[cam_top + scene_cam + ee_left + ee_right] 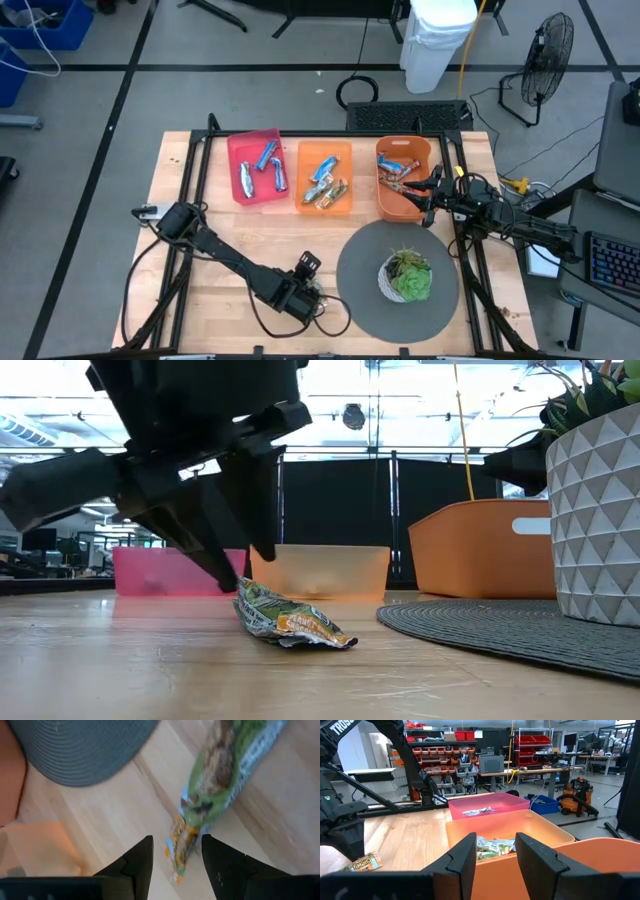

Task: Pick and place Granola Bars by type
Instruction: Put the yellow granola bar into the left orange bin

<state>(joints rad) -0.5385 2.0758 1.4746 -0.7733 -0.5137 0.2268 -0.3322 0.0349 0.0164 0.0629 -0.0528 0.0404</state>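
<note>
Granola Bars (pixel 261 170) lie sorted in three bins at the far side: blue ones in the pink bin (pixel 236 147), mixed ones in the middle orange bin (pixel 340 150), mixed ones in the right orange bin (pixel 420 152). One green bar (pixel 290 620) lies on the table (pixel 220 290) near the grey mat (pixel 360 275), between the spread jaws of the left gripper (pixel 175 860). Right gripper (pixel 495 852) hovers over the right bin, jaws spread.

You are looking at three bins along the top of the table in the high view: one pink bin (pixel 256 166) at left, a light orange bin (pixel 325 176) in the middle and a darker orange bin (pixel 402 178) at right. Three blue bars (pixel 266 168) are lying in the pink one. One green bar (pixel 288 619) is lying on the table (pixel 220 290). One potted plant (pixel 406 276) is sitting on one round grey mat (pixel 360 290) at lower right.
</note>
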